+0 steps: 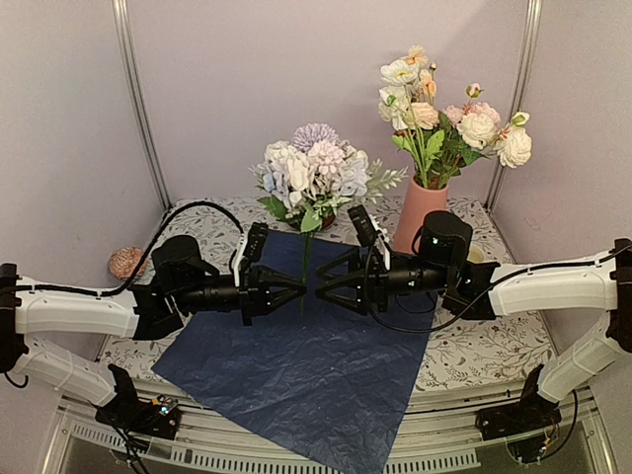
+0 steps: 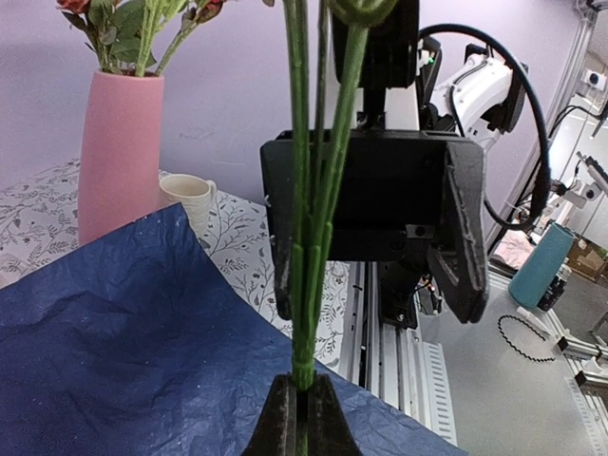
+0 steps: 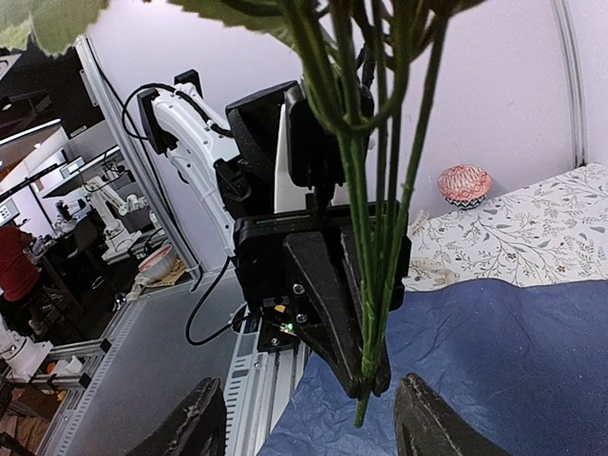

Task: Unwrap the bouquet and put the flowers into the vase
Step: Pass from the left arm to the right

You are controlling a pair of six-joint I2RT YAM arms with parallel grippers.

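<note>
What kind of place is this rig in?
Probably a robotics lab with a staged tabletop: a white-walled booth encloses a floral tablecloth, an aluminium rail runs along the table edge, and the wrist views show more robot arms on benches beyond.

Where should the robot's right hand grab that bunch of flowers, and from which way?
Probably the bare green stems, just above where the left gripper pinches their bottom ends. They stand upright in a tight bundle, so the open right gripper could come in level from its own side, a finger each side.
</note>
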